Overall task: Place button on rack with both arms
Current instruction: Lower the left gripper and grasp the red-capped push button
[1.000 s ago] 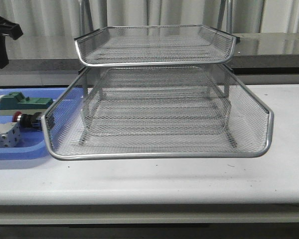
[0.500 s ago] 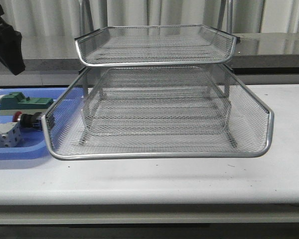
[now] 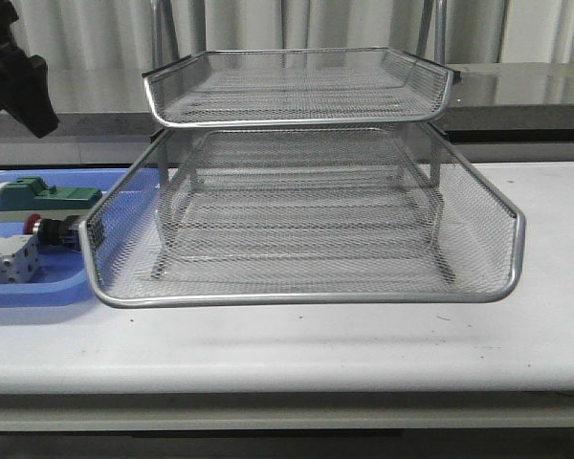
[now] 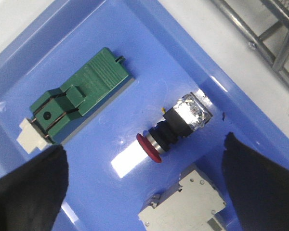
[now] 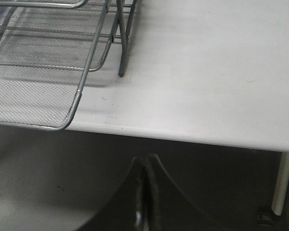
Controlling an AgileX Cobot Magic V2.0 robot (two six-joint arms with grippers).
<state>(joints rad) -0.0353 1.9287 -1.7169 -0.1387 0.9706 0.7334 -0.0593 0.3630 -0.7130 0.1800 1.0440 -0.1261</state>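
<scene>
Hovering our spread left fingers [image 4: 144, 192] over the button [image 4: 176, 127], we should drop astride its black collar, clear of the green block [image 4: 77, 96] beside it, right fingers [image 5: 144, 202] pressed together.

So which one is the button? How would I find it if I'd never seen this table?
Look at the blue tray left of the big wire rack. The button lies on its side in the tray, between a green block and a white block. It is the only one with a round red cap.
</scene>
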